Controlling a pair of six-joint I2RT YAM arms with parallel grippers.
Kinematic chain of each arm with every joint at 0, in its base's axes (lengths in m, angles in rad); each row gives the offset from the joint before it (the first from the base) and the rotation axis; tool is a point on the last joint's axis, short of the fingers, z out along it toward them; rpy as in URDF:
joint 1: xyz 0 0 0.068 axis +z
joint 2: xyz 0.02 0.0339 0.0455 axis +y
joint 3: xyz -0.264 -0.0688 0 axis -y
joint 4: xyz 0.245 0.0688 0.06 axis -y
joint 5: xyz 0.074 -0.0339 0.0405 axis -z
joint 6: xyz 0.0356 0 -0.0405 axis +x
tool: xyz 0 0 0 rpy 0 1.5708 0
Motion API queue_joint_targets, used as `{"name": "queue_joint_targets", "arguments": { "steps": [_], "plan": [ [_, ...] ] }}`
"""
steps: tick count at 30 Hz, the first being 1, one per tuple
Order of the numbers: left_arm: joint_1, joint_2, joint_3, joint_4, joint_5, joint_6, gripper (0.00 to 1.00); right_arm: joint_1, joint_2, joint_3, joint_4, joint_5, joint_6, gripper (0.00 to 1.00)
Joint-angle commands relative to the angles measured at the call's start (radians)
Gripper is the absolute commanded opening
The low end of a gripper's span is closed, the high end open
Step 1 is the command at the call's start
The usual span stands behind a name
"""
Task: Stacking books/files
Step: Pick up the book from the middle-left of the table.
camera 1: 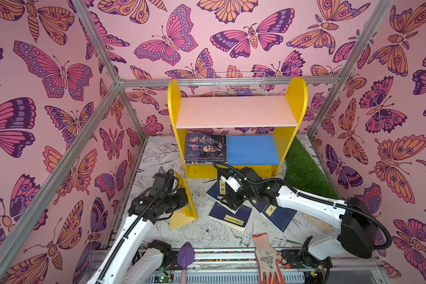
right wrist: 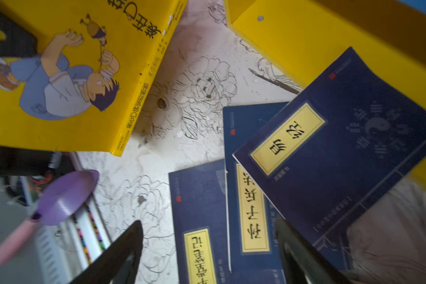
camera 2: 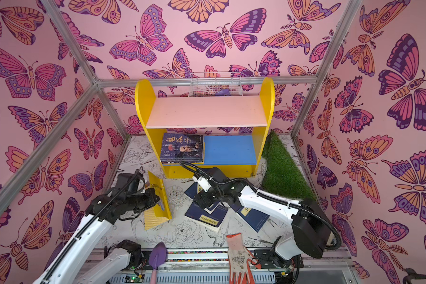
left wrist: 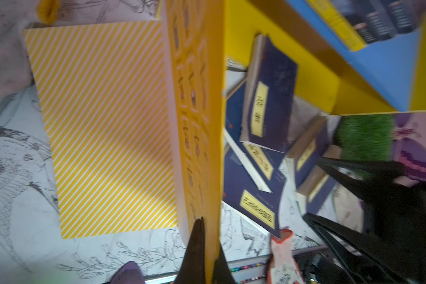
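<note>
Yellow book upright on edge — long axis toward shelf.

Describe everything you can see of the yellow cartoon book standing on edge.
The yellow book is a thin paperback showing a cartoon man in blue and black lettering. It stands tilted on its edge, left of the navy books, pinched between the shut fingers of the left gripper. Its striped yellow inside hangs open.
</note>
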Motion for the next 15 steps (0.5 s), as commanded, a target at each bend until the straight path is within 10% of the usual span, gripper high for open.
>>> {"name": "queue_joint_targets", "arguments": {
  "steps": [1, 15],
  "plan": [
    [0.004, -0.068, -0.027, 0.054, 0.134, -0.089, 0.00, -0.058, -0.018, -0.022, 0.112, -0.245, 0.082, 0.91],
    [0.002, -0.258, -0.073, 0.278, 0.204, -0.094, 0.00, -0.139, 0.186, 0.084, 0.217, -0.689, 0.218, 0.93]
  ]
}}
